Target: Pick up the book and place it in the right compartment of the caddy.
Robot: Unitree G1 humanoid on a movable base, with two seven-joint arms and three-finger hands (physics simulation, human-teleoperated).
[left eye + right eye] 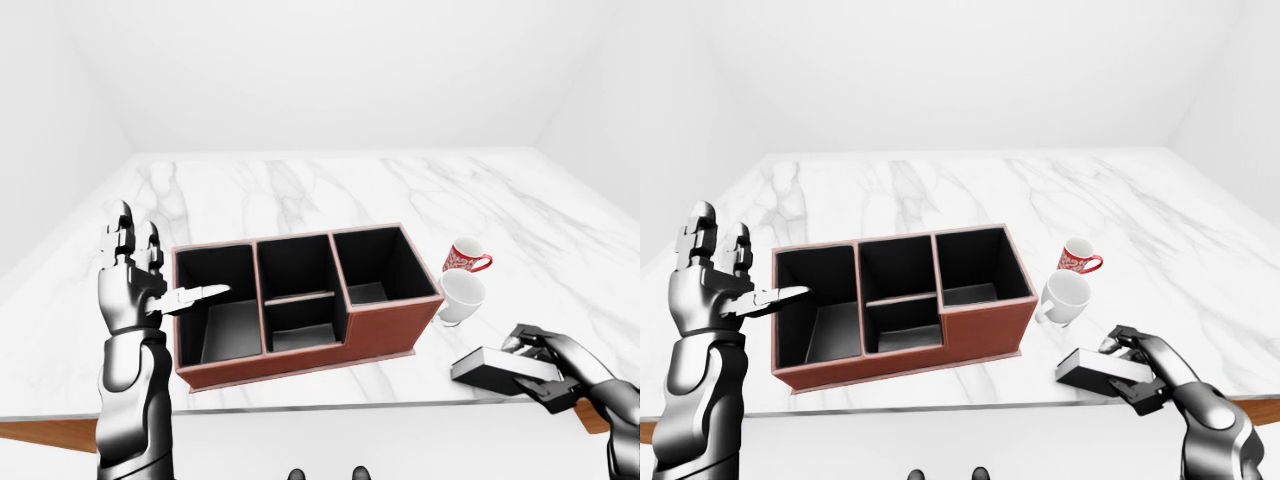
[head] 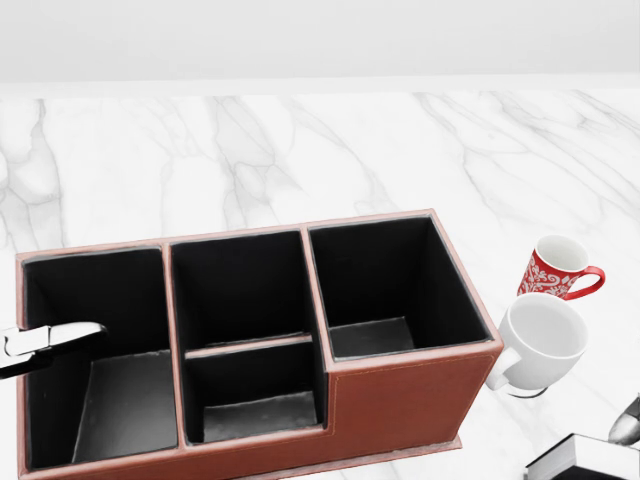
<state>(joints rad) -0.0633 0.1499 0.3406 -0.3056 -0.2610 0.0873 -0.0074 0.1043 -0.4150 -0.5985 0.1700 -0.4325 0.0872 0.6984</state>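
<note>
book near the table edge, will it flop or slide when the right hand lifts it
The book looks like a closed, blocky slab, so it probably stays stiff rather than flopping. It lies flat on smooth marble table close to the near edge, so a nudge could slide it off. The right hand curls over one end only; lifted there, the free end may droop.

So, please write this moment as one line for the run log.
phase: grasping | right hand: fingers around book, book on table | left hand: open, raised | caddy: right compartment empty

Bare white simulated room, marble counter [image 1: 330, 190], mugs [image 1: 462, 296].
</note>
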